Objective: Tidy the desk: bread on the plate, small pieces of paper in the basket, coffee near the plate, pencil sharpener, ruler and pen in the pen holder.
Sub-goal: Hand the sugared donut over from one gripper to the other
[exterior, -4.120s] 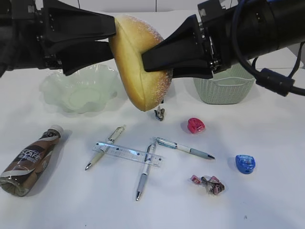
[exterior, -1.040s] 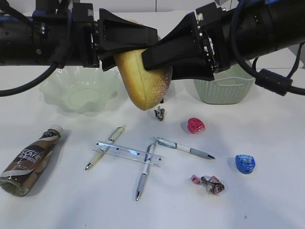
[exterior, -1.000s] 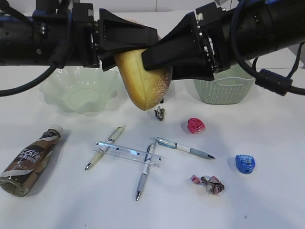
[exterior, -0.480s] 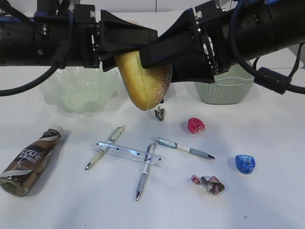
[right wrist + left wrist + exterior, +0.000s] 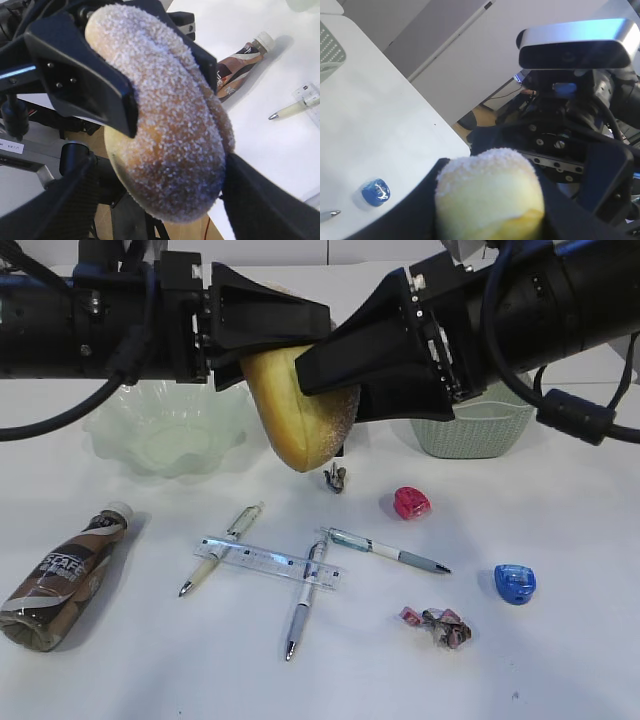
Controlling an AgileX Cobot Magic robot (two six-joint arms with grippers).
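Near left: coffee (image 5: 62, 577) lying on its side on the desk (image 5: 560, 660).
Far left: plate (image 5: 165, 430), apart from the bread.
Centre, held high: bread (image 5: 300, 410), clamped by the left gripper (image 5: 300, 328).
Right gripper (image 5: 325, 365): fingers spread wide around the bread; contact cannot be told.
Far right: basket (image 5: 470, 430).

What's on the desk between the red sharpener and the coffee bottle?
Exterior view: between the red sharpener and the coffee bottle lie three pens and the clear ruler, which lies across two of them.
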